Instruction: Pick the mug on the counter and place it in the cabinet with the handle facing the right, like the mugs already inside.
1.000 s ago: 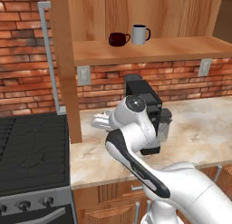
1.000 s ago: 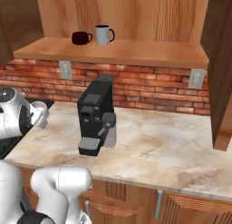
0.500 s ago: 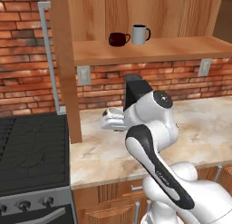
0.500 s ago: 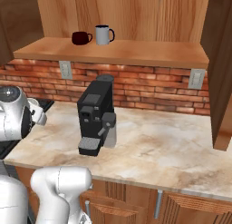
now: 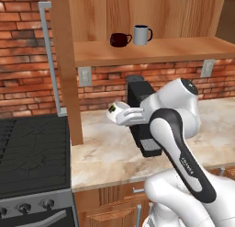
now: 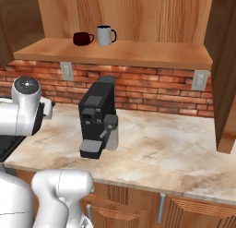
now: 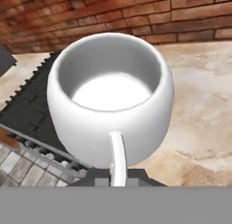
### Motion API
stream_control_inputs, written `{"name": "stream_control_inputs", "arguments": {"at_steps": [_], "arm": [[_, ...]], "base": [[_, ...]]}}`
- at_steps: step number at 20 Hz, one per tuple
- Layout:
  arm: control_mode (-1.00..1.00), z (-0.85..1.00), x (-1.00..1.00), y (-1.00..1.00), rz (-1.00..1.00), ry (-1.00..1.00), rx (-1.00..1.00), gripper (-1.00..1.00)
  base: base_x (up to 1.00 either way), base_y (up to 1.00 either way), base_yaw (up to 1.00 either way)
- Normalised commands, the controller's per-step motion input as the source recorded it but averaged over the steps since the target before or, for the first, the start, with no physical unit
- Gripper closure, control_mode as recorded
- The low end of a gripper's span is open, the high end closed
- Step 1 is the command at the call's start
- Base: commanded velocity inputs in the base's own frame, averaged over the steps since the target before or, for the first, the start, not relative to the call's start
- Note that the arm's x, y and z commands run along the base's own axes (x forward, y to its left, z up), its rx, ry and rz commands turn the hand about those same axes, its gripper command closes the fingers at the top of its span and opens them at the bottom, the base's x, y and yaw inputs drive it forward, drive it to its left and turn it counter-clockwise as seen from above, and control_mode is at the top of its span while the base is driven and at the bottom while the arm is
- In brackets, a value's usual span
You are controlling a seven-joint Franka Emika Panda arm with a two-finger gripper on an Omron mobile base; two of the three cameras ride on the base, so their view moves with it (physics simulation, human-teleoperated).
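1. The mug (image 7: pixel 111 103) is found clear of the counter (image 5: pixel 110 152), carried in the air at the gripper (image 7: pixel 117 173) to the right of the wooden side post (image 5: pixel 66 74); in the left base view it appears as a small white shape at the end of the arm, above the counter edge near the stove (image 5: pixel 32 152).
2. The jaws are pressed together on the handle (image 7: pixel 117 159), which runs straight down between them in the hand view. This grip is judged to have been chosen so that the handle's direction is fixed by the wrist.
3. The mug's open mouth is turned towards the hand camera, so the cup is held tilted rather than upright.
4. The dark red mug (image 5: pixel 119 39) and the taller white mug (image 5: pixel 141 35) stand close together on the cabinet (image 5: pixel 151 51) shelf, handles to the right. Bare plank lies to their right, the likely placing spot.
5. The coffee machine (image 6: pixel 97 118) stands under the shelf; a lift past the shelf edge is judged necessary.
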Motion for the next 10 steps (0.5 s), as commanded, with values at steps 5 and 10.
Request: {"name": "stream_control_inputs", "arguments": {"at_steps": [5,10], "arm": [[-1.0,0.35,-0.18,-0.03,0.16,0.0,0.0,1.0],[-1.0,0.43,-0.24,0.0,0.09,-0.05,0.0,1.0]], "base": [[0.0,0.0,0.0],[0.0,0.0,0.0]]}}
